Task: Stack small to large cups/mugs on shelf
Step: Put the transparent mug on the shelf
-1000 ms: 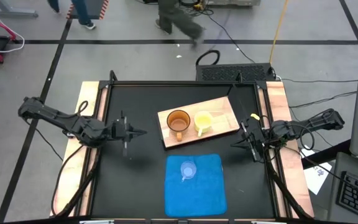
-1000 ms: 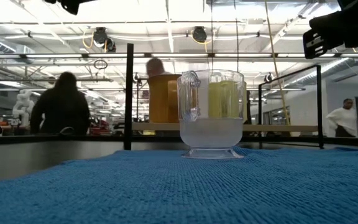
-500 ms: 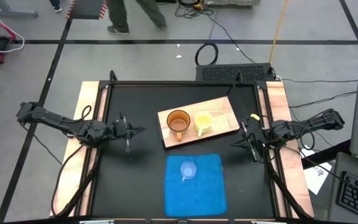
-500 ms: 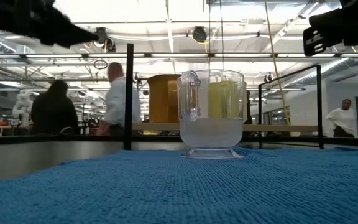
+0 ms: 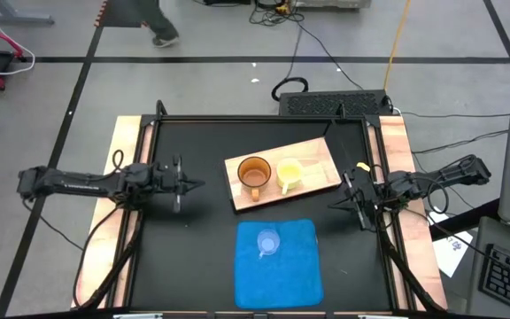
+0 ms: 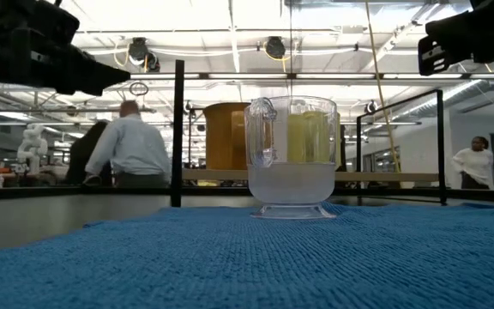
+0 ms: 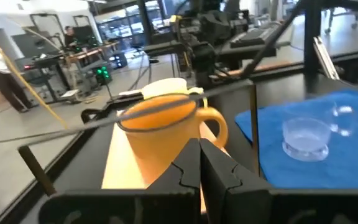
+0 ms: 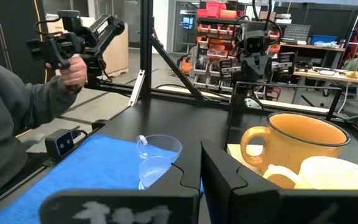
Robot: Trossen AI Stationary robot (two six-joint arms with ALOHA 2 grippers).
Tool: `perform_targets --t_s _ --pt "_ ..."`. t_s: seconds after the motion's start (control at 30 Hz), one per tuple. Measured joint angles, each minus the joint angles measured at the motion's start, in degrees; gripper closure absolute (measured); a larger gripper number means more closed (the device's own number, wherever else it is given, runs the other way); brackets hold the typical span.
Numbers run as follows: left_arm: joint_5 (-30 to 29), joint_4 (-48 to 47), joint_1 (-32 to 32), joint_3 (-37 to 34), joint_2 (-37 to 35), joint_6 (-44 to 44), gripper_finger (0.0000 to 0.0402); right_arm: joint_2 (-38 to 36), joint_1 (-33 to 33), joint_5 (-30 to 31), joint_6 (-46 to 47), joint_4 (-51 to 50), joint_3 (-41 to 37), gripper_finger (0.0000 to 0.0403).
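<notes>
The amber-brown mug (image 5: 254, 173) and the yellow mug (image 5: 289, 173) stand side by side, upright, on the light-wood shelf board (image 5: 319, 156) at the table's middle. The small clear cup (image 5: 267, 241) stands upright on the blue mat (image 5: 282, 270), nearer the front edge; it also shows in the low view (image 6: 292, 159). My left gripper (image 5: 200, 186) is shut and empty, left of the board, pointing at the amber mug (image 7: 160, 134). My right gripper (image 5: 334, 206) is shut and empty, right of the board and mat.
Black posts and rails frame the table (image 5: 159, 113). Wooden side strips (image 5: 395, 142) run along its left and right edges. Bare black tabletop (image 5: 193, 257) lies left of the mat. People move in the room behind (image 6: 131, 150).
My left gripper has come down toward the table and now shows at the low view's upper left; its arm has stretched out flatter. It stays shut. My right arm and the cups have kept still.
</notes>
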Motion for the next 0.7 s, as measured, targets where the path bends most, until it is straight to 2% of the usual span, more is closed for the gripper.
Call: perform_targets --t_s 0.27,0.7 --pt "5.53 3.31 1.46 -3.21 0.0 1.65 0.0401 3.96 0.02 -0.06 -1.0 0.24 0.0 0.0403" --pt "5.96 2.74 1.89 -3.21 0.11 0.33 0.0397 8.68 0.02 -0.54 0.63 10.99 0.0 0.0403"
